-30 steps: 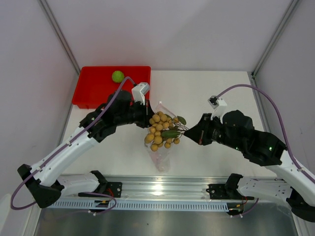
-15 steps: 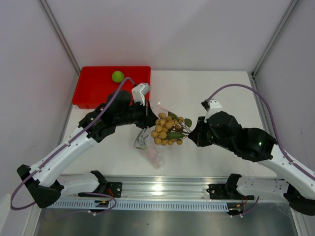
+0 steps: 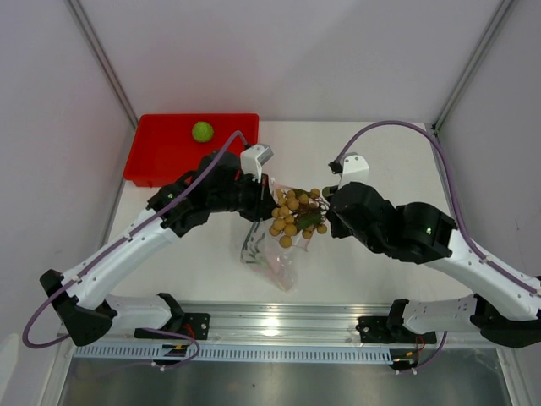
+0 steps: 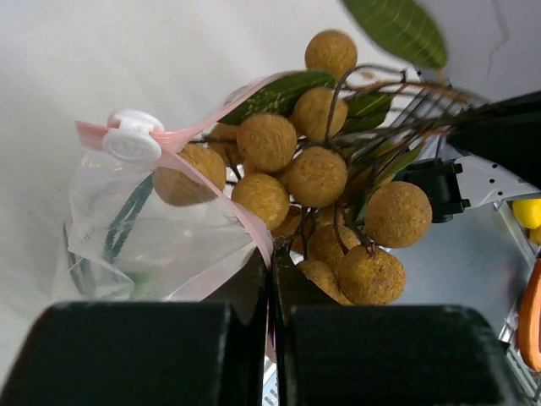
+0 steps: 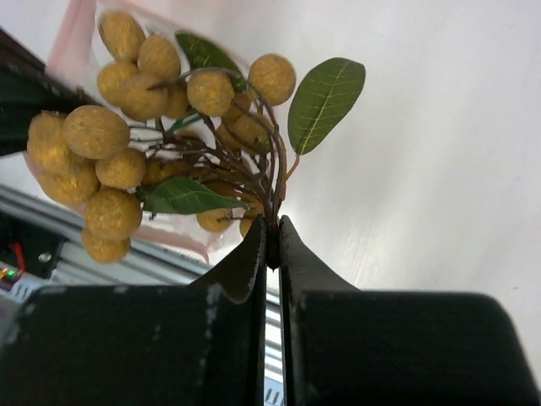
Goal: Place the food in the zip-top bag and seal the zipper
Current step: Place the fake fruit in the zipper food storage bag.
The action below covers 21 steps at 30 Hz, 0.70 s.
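Note:
My left gripper (image 3: 267,198) (image 4: 272,262) is shut on the pinkish zipper strip (image 4: 241,216) of the clear zip-top bag (image 3: 272,254) (image 4: 156,241) and holds the mouth up and open. A white slider (image 4: 132,135) sits on the strip. Green marks are printed on the bag. My right gripper (image 3: 325,216) (image 5: 272,230) is shut on the stem of the tan-brown fruit bunch (image 3: 293,216) (image 4: 314,176) (image 5: 127,165) and holds it at the bag's mouth, some fruits past the strip. The lime-green fruit (image 3: 202,131) lies in the red tray.
The red tray (image 3: 156,161) stands at the back left, close behind my left arm. The two grippers are close together over the table's middle. A metal rail (image 3: 279,326) runs along the near edge. Side walls stand left and right.
My right gripper has carried the bunch slightly away from me, up to the bag's mouth. My left gripper has shifted slightly right, holding the bag's mouth.

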Available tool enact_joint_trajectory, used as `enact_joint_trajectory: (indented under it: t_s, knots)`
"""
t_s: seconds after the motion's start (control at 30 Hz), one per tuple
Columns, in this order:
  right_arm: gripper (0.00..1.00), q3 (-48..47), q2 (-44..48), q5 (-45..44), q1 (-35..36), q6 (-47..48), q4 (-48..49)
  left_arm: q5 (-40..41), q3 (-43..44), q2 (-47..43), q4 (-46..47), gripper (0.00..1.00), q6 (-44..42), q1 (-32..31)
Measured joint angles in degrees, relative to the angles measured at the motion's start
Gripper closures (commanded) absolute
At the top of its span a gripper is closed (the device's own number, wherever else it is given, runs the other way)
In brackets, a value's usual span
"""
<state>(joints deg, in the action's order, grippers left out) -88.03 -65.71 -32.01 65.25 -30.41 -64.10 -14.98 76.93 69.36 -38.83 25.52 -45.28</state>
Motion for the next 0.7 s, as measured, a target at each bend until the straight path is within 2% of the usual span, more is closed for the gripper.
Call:
enact_joint_trajectory:
  t_s: [0.27,0.5,0.7]
  knots:
    - [1.00,-6.8,-2.5,-4.6,-1.0,4.6,-2.3,2.5,0.2,0.6,-1.5,0.99,-0.6,-1.6]
    - [1.00,-5.5,-3.3,-3.2,-0.2,8.6,-1.1,4.0,2.0,1.0,-2.4,0.99,-0.6,-1.9]
    - [1.00,-5.3,-4.2,-4.5,0.9,13.5,-0.8,7.6,8.1,5.0,-6.0,0.99,-1.6,-3.6]
